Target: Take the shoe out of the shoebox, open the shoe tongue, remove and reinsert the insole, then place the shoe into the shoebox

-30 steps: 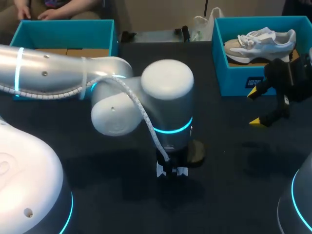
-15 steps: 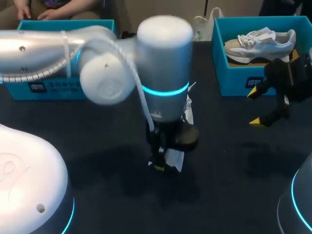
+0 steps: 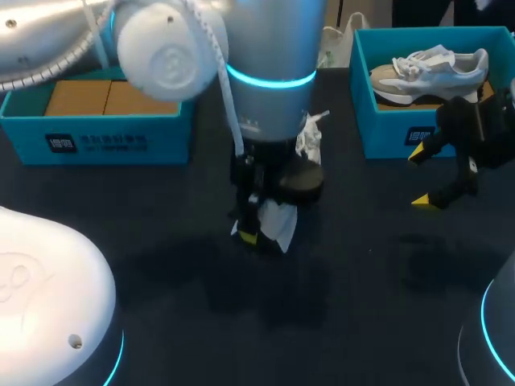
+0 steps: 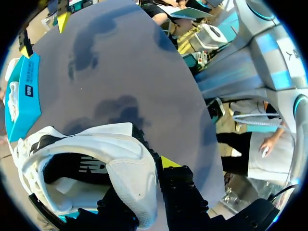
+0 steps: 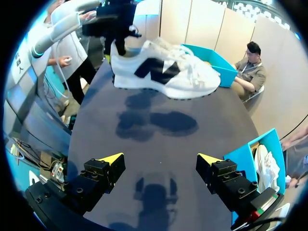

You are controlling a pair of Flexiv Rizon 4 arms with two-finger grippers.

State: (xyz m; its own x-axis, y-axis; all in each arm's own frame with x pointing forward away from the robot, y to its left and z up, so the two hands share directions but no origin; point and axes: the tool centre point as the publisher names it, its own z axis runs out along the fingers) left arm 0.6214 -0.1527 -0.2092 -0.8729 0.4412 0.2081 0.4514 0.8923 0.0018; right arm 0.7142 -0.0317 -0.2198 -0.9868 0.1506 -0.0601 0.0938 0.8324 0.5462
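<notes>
— White shoe: where is it?

— Out of the shoebox and in the air above the bench. The left hand is clamped on its heel, seemingly one finger inside the collar and one outside. The sole faces down and the toe points away from that hand.

— And the right hand?

— Fingers spread, nothing between them. The shoe hangs ahead of it, well apart.

— So the tongue is next, I take it.

— No, my reading is that it goes into the empty shoebox next. To do it well, the left hand should bring the shoe over the empty shoebox with the sole kept down. It should grip the heel hard enough that the move doesn't swing the toe.

— Set it on the box floor before letting go?

— Probably steadier, since the sole takes the load instead of the heel grip. Then the left hand should open and draw up slowly. Catching the collar could drag the shoe up again.
</notes>
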